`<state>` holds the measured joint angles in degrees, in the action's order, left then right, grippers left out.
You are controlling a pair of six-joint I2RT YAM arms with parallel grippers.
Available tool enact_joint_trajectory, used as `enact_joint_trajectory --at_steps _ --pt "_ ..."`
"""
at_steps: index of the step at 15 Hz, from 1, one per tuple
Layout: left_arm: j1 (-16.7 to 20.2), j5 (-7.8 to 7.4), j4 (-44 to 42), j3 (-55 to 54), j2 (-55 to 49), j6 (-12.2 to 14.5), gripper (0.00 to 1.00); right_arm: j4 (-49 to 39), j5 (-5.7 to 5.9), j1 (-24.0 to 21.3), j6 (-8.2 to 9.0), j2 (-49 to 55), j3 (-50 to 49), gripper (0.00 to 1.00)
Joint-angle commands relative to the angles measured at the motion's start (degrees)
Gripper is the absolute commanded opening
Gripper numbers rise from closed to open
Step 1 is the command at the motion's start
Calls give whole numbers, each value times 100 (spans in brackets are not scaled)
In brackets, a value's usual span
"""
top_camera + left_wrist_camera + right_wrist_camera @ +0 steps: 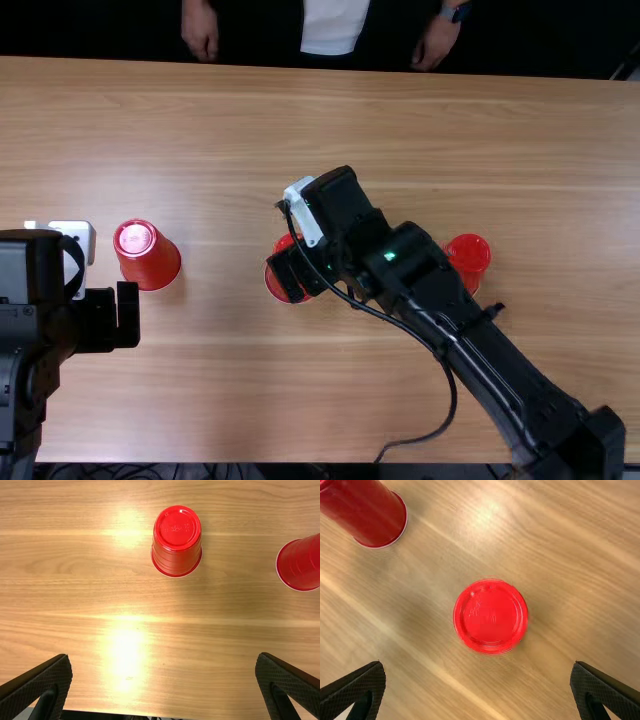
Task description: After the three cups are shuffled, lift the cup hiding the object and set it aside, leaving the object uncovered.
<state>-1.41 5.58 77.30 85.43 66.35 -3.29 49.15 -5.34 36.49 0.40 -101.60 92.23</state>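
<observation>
Three red cups stand upside down in a row across the table. The left cup [146, 256] [176, 540] is just ahead of my left gripper [122, 314] [160, 690], which is open with nothing between its fingers. My right arm reaches across to the middle cup [281, 280] [490, 616]. Its gripper [292, 268] [477, 685] hovers right over that cup, open, and covers most of it in the top view. The right cup [468, 254] stands beside the right arm's forearm. No ball is visible.
The middle cup's side [300, 563] is at the edge of the left wrist view, and another red cup [366, 511] sits at the corner of the right wrist view. Bare wooden table [330, 130] stretches beyond the cups to the far edge.
</observation>
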Motion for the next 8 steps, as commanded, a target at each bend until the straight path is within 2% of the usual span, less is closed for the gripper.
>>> enact_joint_trajectory --at_steps 1,8 --pt "-8 1 1 44 -43 -72 100 -25 18 95 54 -220 226 100" --pt "-8 1 1 -96 -43 -72 100 -152 39 86 54 -940 375 100"
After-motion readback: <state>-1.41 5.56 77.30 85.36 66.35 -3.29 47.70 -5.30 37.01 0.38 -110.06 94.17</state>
